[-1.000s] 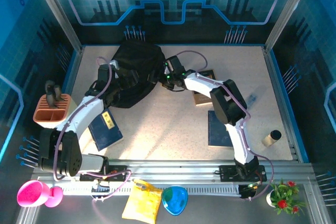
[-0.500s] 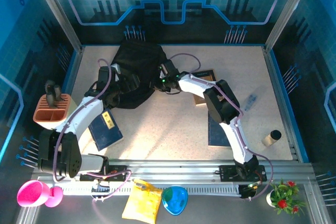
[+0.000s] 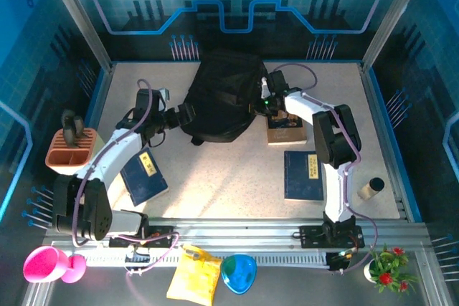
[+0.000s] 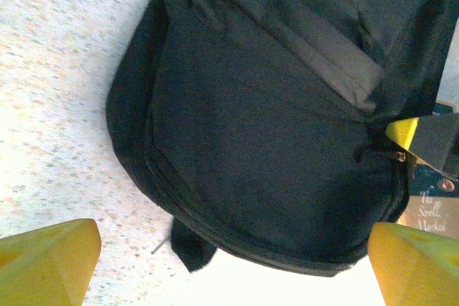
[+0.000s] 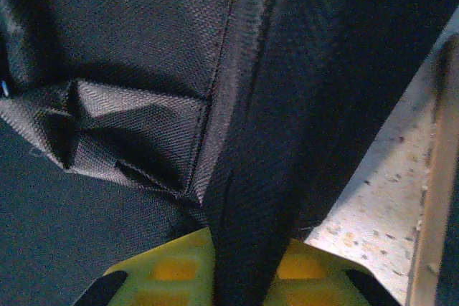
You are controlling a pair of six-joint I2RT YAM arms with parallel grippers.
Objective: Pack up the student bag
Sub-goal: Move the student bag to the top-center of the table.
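The student bag (image 3: 222,98), a big black fabric backpack, lies at the back middle of the table. My right gripper (image 3: 264,102) is at the bag's right edge, shut on a black strap (image 5: 262,177) that runs between its yellow fingers (image 5: 172,270). My left gripper (image 3: 183,115) sits just off the bag's left side, open. In the left wrist view its yellow fingertips (image 4: 50,259) stand wide apart with nothing between them, and the bag (image 4: 272,127) lies just ahead. The right gripper's yellow tip (image 4: 405,134) shows at the bag's far edge.
A brown book (image 3: 285,128) lies under the right arm beside the bag. Blue books lie at front left (image 3: 143,175) and front right (image 3: 303,175). An orange pen holder (image 3: 70,150) stands at the left edge, a small cylinder (image 3: 371,189) at the right.
The bag has slid to the right and slightly back, pulled by the right gripper. The left gripper now stands clear of the bag's left edge.
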